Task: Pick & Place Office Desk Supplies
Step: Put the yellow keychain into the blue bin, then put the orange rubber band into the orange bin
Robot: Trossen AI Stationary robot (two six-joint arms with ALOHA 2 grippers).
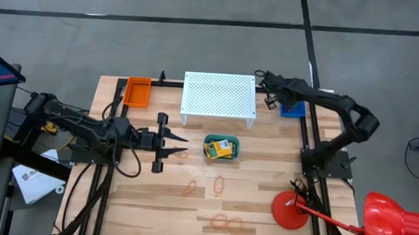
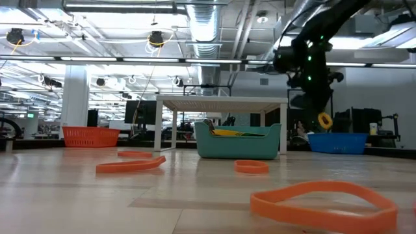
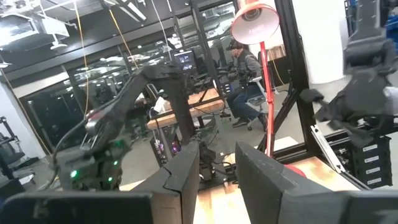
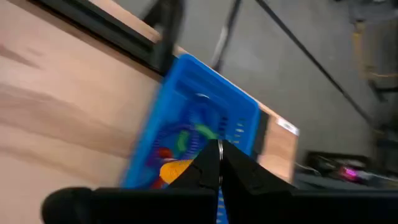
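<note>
Right tool (image 1: 269,101) hangs over the blue bin (image 1: 292,109), fingers pressed together, an orange band (image 4: 176,168) just beneath; left tool (image 1: 173,146) hovers, fingers apart, empty; loose bands (image 1: 219,184) dot the tabletop (image 1: 263,201); crayon box (image 1: 220,148) sits in the green tray (image 1: 235,144).

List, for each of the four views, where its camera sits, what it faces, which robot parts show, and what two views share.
High: overhead, straight down; both arms, left pincer.
Low: table height, level; teal bin, one arm above.
Left wrist: past its own fingers into the room.
Right wrist: over blue bin; shut right pincer.
Shared: high and low show the white perforated stand.
</note>
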